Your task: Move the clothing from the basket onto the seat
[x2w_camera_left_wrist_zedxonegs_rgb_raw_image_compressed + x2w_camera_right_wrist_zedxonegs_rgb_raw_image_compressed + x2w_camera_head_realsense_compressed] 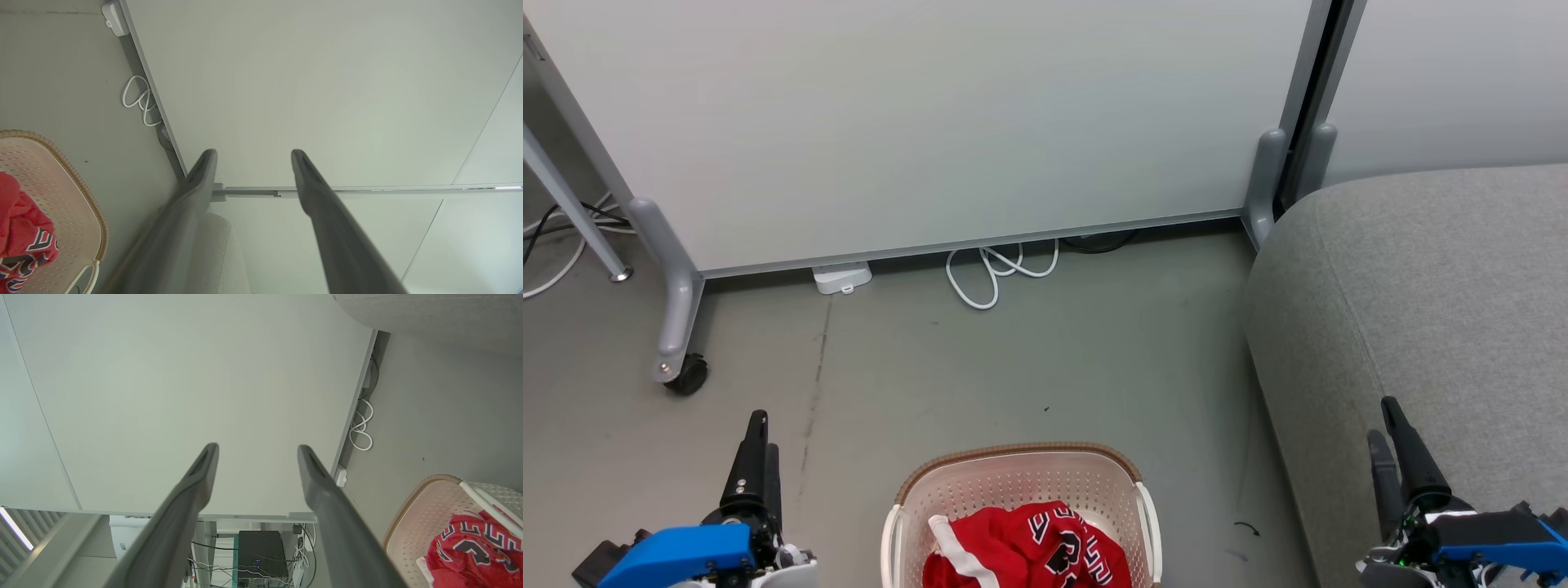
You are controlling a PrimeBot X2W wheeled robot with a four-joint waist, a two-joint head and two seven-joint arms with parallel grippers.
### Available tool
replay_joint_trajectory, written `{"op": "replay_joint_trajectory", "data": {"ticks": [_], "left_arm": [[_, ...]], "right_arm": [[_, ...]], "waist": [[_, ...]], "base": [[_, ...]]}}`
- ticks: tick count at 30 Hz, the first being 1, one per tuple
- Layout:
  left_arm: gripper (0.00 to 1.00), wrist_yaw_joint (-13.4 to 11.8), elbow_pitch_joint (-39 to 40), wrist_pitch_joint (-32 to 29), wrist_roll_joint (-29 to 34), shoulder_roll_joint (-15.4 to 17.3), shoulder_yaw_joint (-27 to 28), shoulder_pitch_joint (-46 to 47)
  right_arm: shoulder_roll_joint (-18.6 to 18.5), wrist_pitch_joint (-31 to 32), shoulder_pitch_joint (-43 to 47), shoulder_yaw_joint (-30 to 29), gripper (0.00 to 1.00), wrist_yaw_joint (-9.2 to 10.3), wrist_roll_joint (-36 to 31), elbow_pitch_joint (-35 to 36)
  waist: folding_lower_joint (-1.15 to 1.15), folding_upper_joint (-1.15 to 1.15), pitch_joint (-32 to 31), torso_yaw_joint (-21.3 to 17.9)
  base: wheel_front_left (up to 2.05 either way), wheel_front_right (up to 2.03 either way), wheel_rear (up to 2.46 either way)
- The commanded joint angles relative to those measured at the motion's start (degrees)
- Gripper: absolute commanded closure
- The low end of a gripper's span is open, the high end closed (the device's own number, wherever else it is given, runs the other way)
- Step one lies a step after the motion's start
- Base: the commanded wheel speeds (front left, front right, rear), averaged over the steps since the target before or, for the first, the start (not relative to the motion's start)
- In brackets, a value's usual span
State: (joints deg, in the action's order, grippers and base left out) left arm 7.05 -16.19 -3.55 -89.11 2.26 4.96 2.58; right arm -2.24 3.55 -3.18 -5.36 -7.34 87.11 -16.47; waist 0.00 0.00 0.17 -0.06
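Note:
The cream perforated basket (pixel 1013 482) with a brown rim stands on the floor at the bottom centre of the head view. Inside it lies the red clothing (pixel 1021 543), bunched, showing black-and-white lettering and a white band. The light-grey seat (pixel 1421 286) rises to the basket's right. My left gripper (pixel 762 437) hovers open left of the basket, holding nothing. My right gripper (pixel 1380 418) is open over the seat's left edge. The left wrist view shows the open left gripper (pixel 254 155), the basket (pixel 61 192) and the clothing (pixel 20 228). In the right wrist view appear the open right gripper (pixel 258 448), the basket (pixel 412 522) and the clothing (pixel 470 547).
A white rolling partition (pixel 931 122) stands behind the basket, its grey foot and caster (pixel 686 376) at the left. A coiled white cable (pixel 996 273) and a white adapter (pixel 843 278) lie at its base. Bare grey floor (pixel 1013 367) lies between partition and basket.

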Motion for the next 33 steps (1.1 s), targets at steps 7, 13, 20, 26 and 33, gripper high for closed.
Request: {"op": "replay_joint_trajectory", "data": {"ticks": [7,13,20,26,33], "left_arm": [[0.00,-1.48,2.15,2.45,10.98,0.44,-1.79,1.48],[0.00,-2.06,2.23,3.89,19.35,0.48,-3.08,1.51],[0.00,-2.61,2.52,5.46,28.22,0.63,-4.47,1.57],[0.00,-3.22,2.53,6.71,35.23,0.99,-5.63,1.65],[0.00,-4.04,2.10,8.07,42.54,1.64,-7.17,1.60]], "right_arm": [[-0.29,-2.44,-1.32,-0.63,0.00,-0.08,-11.48,1.59],[-0.34,-3.87,-1.18,-0.47,0.00,-0.09,-20.29,2.55],[-0.39,-5.45,-0.91,0.09,0.00,-0.10,-29.61,3.58],[-0.43,-6.71,-0.67,0.42,0.00,-0.11,-37.10,4.34],[-0.48,-8.10,-0.45,0.55,0.00,-0.12,-44.39,4.75]], "waist": [[0.00,0.00,0.08,-0.03],[0.00,0.00,0.16,-0.03],[0.00,0.00,0.25,-0.04],[0.00,0.00,0.27,-0.03],[0.00,0.00,0.20,0.03]], "base": [[0.00,0.00,0.00],[0.00,0.00,0.00],[0.00,0.00,0.00],[0.00,0.00,0.00],[0.00,0.00,0.00]]}}
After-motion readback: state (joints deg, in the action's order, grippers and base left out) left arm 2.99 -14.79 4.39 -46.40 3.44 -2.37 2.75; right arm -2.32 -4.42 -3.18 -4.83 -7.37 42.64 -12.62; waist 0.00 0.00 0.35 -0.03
